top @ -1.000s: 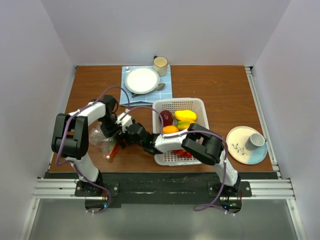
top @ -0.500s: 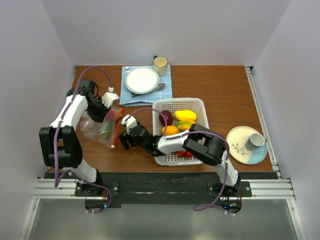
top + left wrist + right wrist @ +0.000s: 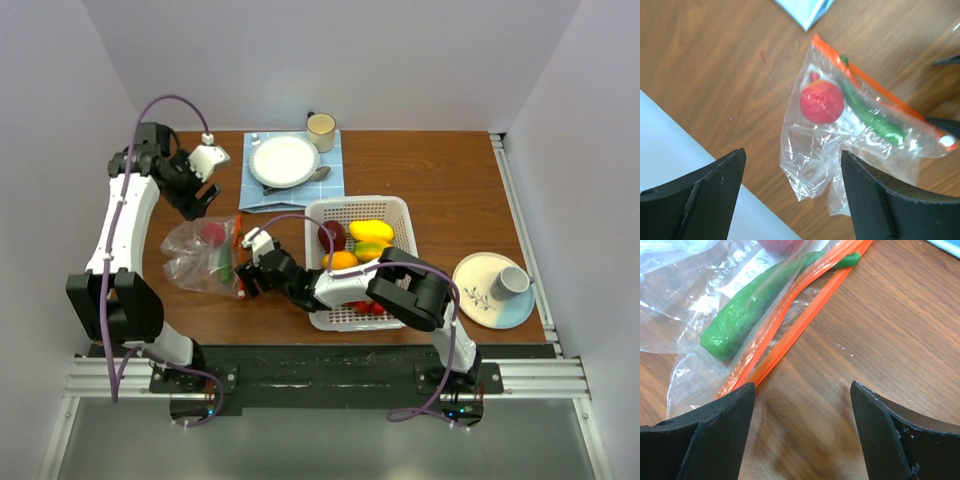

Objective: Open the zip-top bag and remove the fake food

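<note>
While the left arm stands tall over the far left of the desk [image 3: 420, 165], its upper link raised and its wrist bent downward, the left tool [image 3: 198, 193] hangs above the wood, well apart from the zip-top bag [image 3: 195, 258]. In the left wrist view its fingers [image 3: 700, 195] are spread wide with nothing between them.

The right arm lies low and folded, reaching leftward across the front of the white basket [image 3: 403, 212]. The right tool [image 3: 802, 387] sits just beside the bag's orange-red zip strip [image 3: 790, 322], its fingers parted and empty.

The bag lies flat on the desk, left of the basket, strip edge toward the right arm. Inside it are a round red piece [image 3: 822, 101] and a long green pepper [image 3: 752, 307].

The rest of the fake food sits in the basket: a yellow piece [image 3: 371, 231], a maroon one [image 3: 333, 235] and an orange one [image 3: 341, 259].

Small red pieces [image 3: 360, 307] at the basket's near side are mostly covered by the right arm. Whether the strip is sealed or parted cannot be told. The right wrist view crops the bag's far end, and the strip's lower end is blurred in the left wrist view.
</note>
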You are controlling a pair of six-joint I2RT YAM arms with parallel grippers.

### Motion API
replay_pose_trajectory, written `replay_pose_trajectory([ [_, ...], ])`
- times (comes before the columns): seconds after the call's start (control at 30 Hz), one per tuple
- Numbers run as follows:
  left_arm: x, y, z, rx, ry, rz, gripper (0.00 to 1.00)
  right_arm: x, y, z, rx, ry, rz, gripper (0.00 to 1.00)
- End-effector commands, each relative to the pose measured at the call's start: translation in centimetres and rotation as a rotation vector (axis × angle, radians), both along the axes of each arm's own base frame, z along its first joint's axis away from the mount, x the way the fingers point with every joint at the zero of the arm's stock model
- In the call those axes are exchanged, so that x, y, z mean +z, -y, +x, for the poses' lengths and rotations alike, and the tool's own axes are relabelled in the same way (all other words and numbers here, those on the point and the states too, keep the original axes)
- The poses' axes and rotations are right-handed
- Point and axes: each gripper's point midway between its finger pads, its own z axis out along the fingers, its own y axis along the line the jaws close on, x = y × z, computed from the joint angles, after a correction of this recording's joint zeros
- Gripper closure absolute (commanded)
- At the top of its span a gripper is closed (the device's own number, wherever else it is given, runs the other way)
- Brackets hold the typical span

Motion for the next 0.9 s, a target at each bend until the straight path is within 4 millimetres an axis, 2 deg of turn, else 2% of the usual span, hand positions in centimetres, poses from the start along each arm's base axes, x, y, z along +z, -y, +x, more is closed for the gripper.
replay_pose_trajectory([
  [0.0, 2.8, 2.3, -1.5, -0.007, 0.019, -0.142, 0.18, 2.5, -0.5, 1.2, -0.045, 0.041, 0.037, 0.20],
  [0.03, 0.7, 2.9, -2.9, -0.015, -0.050, -0.169, 0.18, 2.6, -0.5, 1.3, -0.047, 0.044, 0.037, 0.20],
  [0.1, -2.0, 3.7, -4.4, -0.028, -0.117, -0.212, 0.23, 2.4, -0.3, 1.5, -0.059, 0.048, 0.029, 0.20],
  [0.13, -5.1, 4.1, -6.2, -0.028, -0.201, -0.231, 0.24, 2.3, -0.1, 1.7, -0.070, 0.051, 0.023, 0.20],
  [0.23, -9.4, 5.4, -9.2, -0.055, -0.320, -0.285, 0.31, 2.3, 0.4, 2.7, -0.118, 0.066, 0.002, 0.20],
  [0.33, -12.2, 4.8, -10.1, -0.039, -0.342, -0.251, 0.32, 2.7, 1.0, 3.5, -0.148, 0.063, 0.012, 0.20],
  [0.47, -14.8, 3.3, -10.5, -0.010, -0.359, -0.169, 0.34, 3.1, 1.4, 4.1, -0.165, 0.064, 0.022, 0.20],
  [0.67, -17.0, 1.6, -10.6, -0.016, -0.333, -0.068, 0.35, 3.0, 1.9, 4.8, -0.178, 0.058, 0.018, 0.21],
  [0.83, -19.9, -0.3, -11.0, -0.049, -0.300, 0.035, 0.37, 3.2, 1.4, 5.3, -0.171, 0.047, 0.032, 0.21],
  [0.87, -20.5, -0.7, -11.1, -0.055, -0.299, 0.055, 0.38, 2.7, 1.3, 5.3, -0.170, 0.041, 0.019, 0.21],
])
